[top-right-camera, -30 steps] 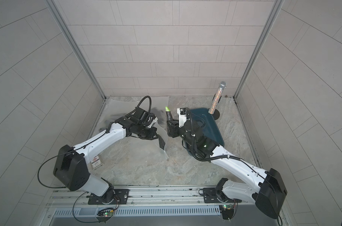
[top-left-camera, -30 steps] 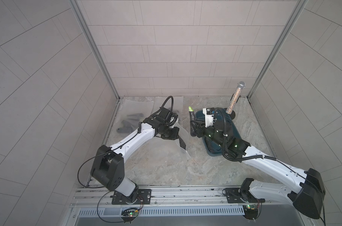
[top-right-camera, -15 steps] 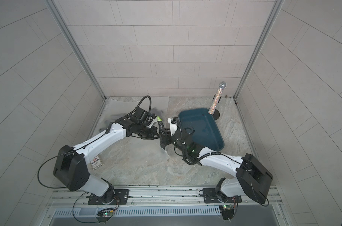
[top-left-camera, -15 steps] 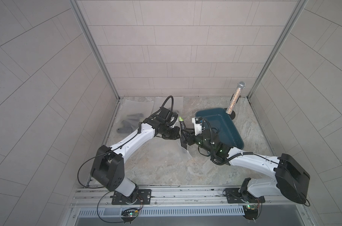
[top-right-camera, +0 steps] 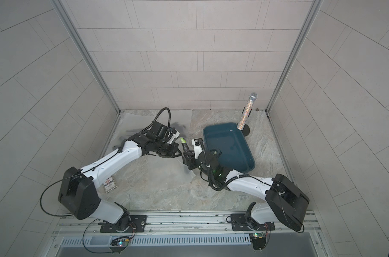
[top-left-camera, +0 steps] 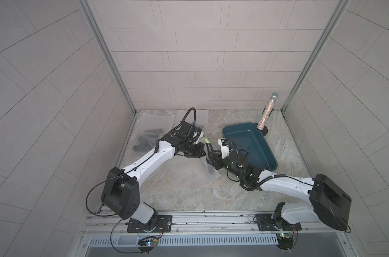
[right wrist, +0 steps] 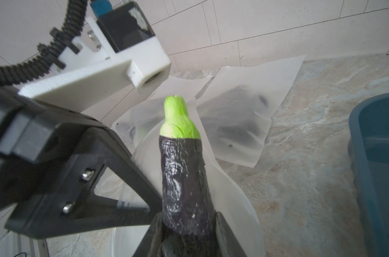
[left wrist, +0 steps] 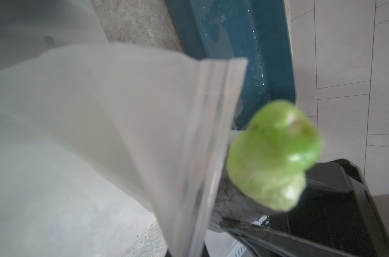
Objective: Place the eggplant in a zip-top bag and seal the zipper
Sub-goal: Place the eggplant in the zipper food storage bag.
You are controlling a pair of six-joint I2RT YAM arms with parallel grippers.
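Purple, green-capped eggplant point(right wrist: 184, 178) held in right pincer point(right wrist: 185, 229), 3 o'clock of left pincer point(top-left-camera: 199, 151) clamping frosted zip-top bag point(left wrist: 122, 111); insertion, sealing pending.

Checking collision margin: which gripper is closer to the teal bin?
Right. The right gripper, shut on the eggplant, sits just beside the teal bin. The left gripper, pinching the bag, is farther off, beyond the eggplant.
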